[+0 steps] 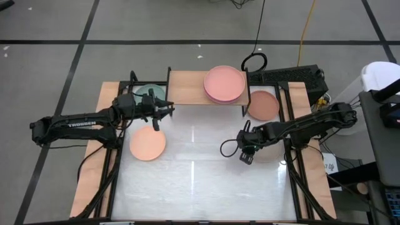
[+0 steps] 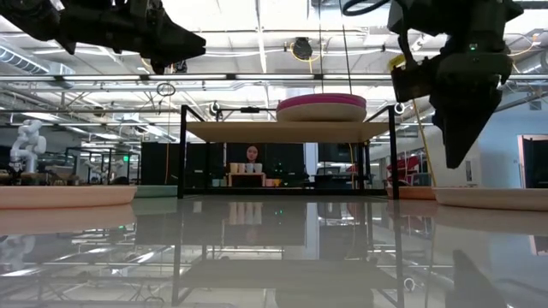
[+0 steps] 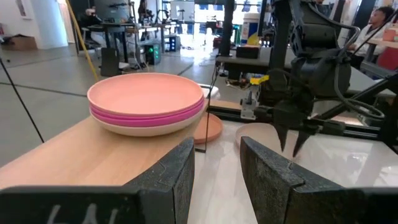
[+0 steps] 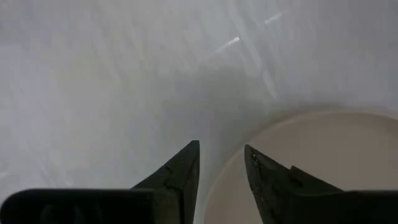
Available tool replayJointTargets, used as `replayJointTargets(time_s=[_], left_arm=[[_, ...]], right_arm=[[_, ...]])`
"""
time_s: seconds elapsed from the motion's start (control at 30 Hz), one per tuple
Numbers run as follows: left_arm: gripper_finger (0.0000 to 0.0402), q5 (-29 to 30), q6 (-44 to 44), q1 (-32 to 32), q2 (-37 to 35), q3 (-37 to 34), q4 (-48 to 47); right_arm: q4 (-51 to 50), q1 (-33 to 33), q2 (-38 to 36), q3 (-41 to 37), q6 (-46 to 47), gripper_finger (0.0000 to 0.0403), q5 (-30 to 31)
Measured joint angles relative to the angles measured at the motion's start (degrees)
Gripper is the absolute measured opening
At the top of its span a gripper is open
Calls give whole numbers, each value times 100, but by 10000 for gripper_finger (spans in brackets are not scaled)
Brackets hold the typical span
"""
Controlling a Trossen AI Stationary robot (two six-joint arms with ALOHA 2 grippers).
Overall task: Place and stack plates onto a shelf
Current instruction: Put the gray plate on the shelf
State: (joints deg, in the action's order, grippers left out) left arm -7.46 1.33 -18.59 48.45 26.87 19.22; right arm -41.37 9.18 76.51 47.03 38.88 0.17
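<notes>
The shelf (image 1: 187, 87) stands at the table's far side and carries a stack of three plates (image 1: 224, 84), pink on magenta on beige (image 3: 146, 102). On the table lie a peach plate (image 1: 147, 142), a teal plate (image 1: 149, 94) left of the shelf, and a salmon plate (image 1: 262, 104) right of it. My left gripper (image 1: 164, 111) is open, raised, level with the shelf's left end and pointing at the stack. My right gripper (image 1: 245, 153) is narrowly open and points down above the rim of a beige plate (image 4: 311, 162), clear of it in the low view (image 2: 462, 162).
The shelf's black legs (image 2: 181, 150) stand between the two arms. A black cable loop (image 1: 229, 148) hangs beside the right gripper. The white tabletop (image 1: 200, 187) stretches toward the near edge. Wooden strips and black frame rails (image 1: 294, 181) run along both sides.
</notes>
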Motion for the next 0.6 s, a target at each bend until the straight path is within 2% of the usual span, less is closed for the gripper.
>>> replayJointTargets(time_s=[0.6], left_arm=[[133, 4, 1, 0, 2, 2, -151]], right_arm=[[-194, 69, 450, 1, 244, 112, 273]])
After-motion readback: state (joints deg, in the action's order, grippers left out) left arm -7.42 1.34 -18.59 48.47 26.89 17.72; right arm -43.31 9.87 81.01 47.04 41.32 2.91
